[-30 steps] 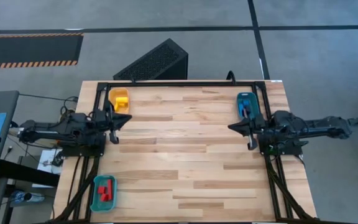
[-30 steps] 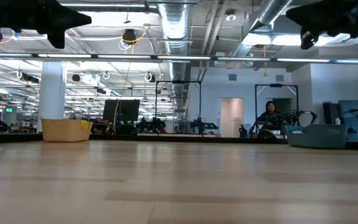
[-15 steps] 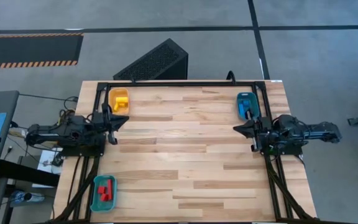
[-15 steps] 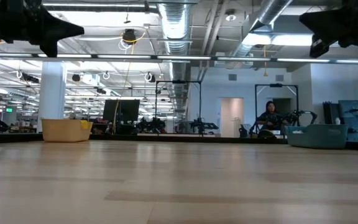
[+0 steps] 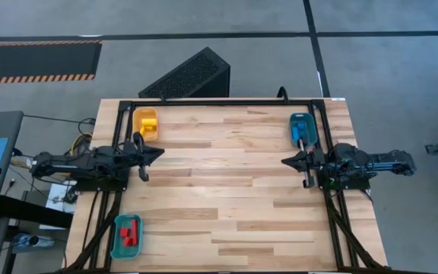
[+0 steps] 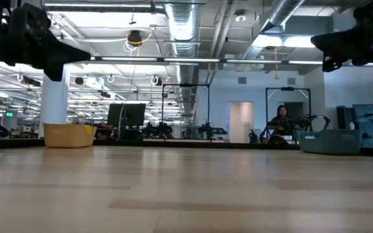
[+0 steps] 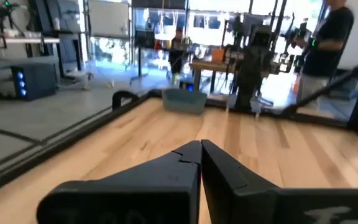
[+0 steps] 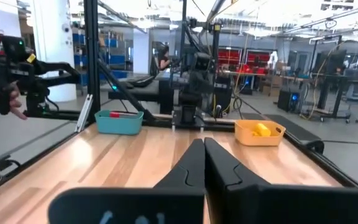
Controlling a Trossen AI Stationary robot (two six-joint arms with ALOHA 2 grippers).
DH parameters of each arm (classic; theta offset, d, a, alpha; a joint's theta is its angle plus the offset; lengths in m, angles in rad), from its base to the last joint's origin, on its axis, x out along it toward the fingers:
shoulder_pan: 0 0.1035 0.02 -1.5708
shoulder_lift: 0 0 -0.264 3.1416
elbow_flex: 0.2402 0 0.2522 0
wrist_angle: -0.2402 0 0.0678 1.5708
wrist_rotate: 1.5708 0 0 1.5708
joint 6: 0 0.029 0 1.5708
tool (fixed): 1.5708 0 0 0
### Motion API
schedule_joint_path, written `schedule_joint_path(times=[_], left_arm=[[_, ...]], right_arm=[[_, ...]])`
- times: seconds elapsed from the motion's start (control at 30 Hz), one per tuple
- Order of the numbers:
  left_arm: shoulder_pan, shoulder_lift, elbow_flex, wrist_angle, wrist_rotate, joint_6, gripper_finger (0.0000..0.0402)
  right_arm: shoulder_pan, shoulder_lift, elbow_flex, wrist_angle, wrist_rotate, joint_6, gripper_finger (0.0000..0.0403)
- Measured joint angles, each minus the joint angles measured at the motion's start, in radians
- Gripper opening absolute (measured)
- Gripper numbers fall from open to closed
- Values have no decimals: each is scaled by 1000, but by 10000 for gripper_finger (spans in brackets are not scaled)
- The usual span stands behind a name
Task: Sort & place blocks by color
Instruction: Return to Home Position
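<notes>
All blocks lie in trays. Yellow blocks (image 5: pixel 149 122) sit in the yellow tray (image 5: pixel 138 116) at the far left corner. Blue blocks (image 5: pixel 302 131) sit in a teal tray (image 5: pixel 294 122) at the far right, red blocks (image 5: pixel 128 230) in a teal tray (image 5: pixel 116 247) at the near left. My left gripper (image 5: pixel 158 152) hovers shut over the table's left side, pointing right, with nothing between its fingers (image 7: pixel 201 144). My right gripper (image 5: pixel 284 160) hovers shut over the right side, pointing left, also with nothing in it (image 8: pixel 197 142).
A black frame rail (image 5: pixel 219 102) runs round the table. A black perforated box (image 5: pixel 188 76) stands beyond the far edge. The wood between the two grippers (image 5: pixel 219 164) is bare. People show in the room behind (image 6: pixel 281 120) (image 7: pixel 328 37).
Both grippers have sunk lower above the table while staying shut. The right arm has stayed near the table's right edge. No block has moved.
</notes>
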Motion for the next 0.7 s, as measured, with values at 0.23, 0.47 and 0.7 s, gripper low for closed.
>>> schedule_joint_path(times=[0.23, 0.47, 0.7], left_arm=[[0, 11, -38, 124, 18, 8, 0], [0, 19, -39, 116, 83, 17, 0], [2, 28, -40, 113, 119, -28, 0]], right_arm=[[0, 0, 0, 7, 0, -2, 9], [-1, 1, -1, -25, 0, 2, 10], [0, 30, 0, -97, 90, 43, 14]])
